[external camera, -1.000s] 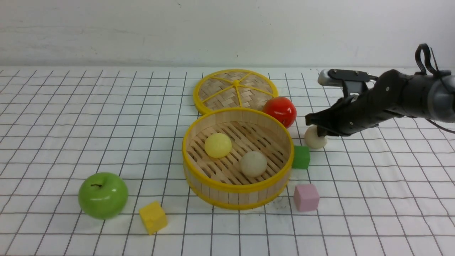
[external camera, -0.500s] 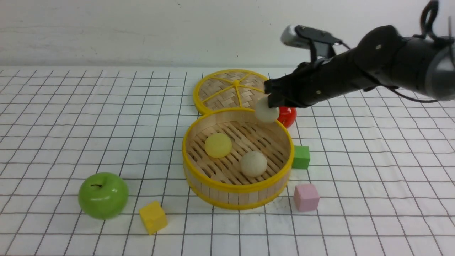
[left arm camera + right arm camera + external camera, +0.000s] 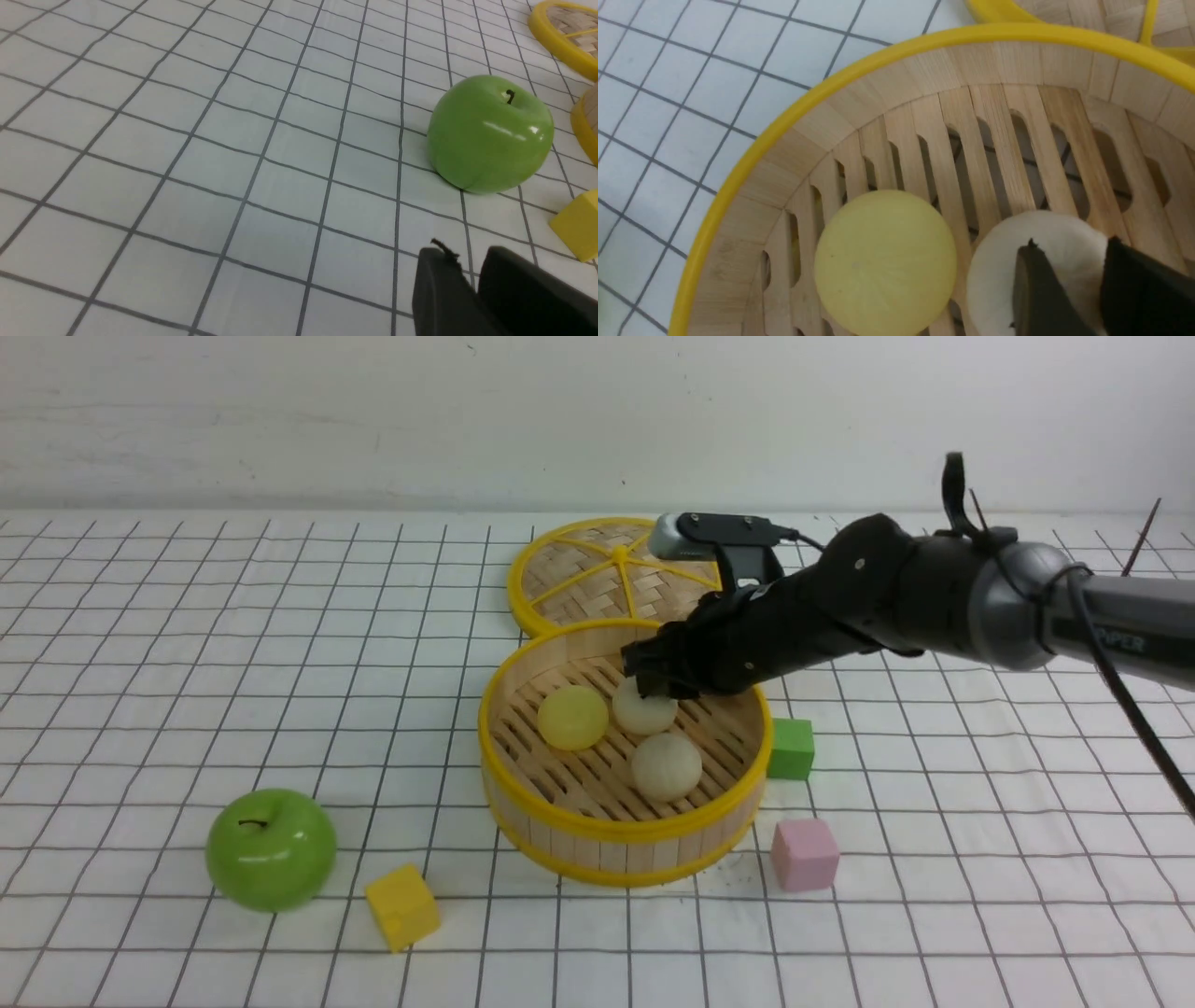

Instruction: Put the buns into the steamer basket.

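Observation:
The steamer basket point(image 3: 560, 821) stands at the table's middle. In it lie a pale yellow bun point(image 3: 571, 717) and a cream bun point(image 3: 665, 766). My right gripper point(image 3: 651, 689) reaches into the basket from the right and is letting go of the third cream bun point(image 3: 642, 709), which is on the slatted floor beside the yellow one. The right wrist view shows this cream bun point(image 3: 999, 266) between the right gripper's point(image 3: 1069, 252) black fingers, next to the yellow bun point(image 3: 885, 261) and the basket wall point(image 3: 822, 126). My left gripper point(image 3: 469, 266) is part open and empty, low over the cloth.
The woven lid point(image 3: 616, 569) lies behind the basket. A green apple point(image 3: 271, 849) and a yellow cube point(image 3: 401, 905) sit at the front left. A green cube point(image 3: 792, 749) and a pink cube point(image 3: 804, 854) lie right of the basket. The red apple is hidden behind my right arm.
My right gripper lifted the cream bun from the cloth right of the basket, carried it left over the rim, and lowered it into the basket. The left arm has not moved.

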`<action>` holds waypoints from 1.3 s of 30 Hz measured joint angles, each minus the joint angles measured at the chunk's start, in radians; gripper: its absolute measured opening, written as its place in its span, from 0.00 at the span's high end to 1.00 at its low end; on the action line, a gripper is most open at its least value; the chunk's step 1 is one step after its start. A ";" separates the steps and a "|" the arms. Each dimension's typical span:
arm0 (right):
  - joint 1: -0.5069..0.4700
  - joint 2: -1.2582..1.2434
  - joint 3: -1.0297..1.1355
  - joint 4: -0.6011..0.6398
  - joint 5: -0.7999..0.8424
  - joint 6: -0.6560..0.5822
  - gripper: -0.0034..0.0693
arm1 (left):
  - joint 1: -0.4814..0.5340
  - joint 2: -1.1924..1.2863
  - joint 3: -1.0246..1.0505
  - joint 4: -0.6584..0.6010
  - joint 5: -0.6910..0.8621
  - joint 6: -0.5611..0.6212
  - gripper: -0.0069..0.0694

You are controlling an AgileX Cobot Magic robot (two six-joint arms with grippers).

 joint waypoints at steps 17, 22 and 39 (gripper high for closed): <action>-0.115 -0.517 0.000 -0.236 0.570 0.173 0.44 | 0.000 0.000 0.000 0.002 0.000 0.000 0.72; -0.138 -0.738 0.040 -0.426 0.727 0.271 0.76 | 0.000 0.000 0.000 0.002 0.000 0.000 0.71; -0.139 -1.086 0.122 -0.462 0.856 0.296 0.98 | 0.000 0.000 0.000 0.002 0.000 0.000 0.69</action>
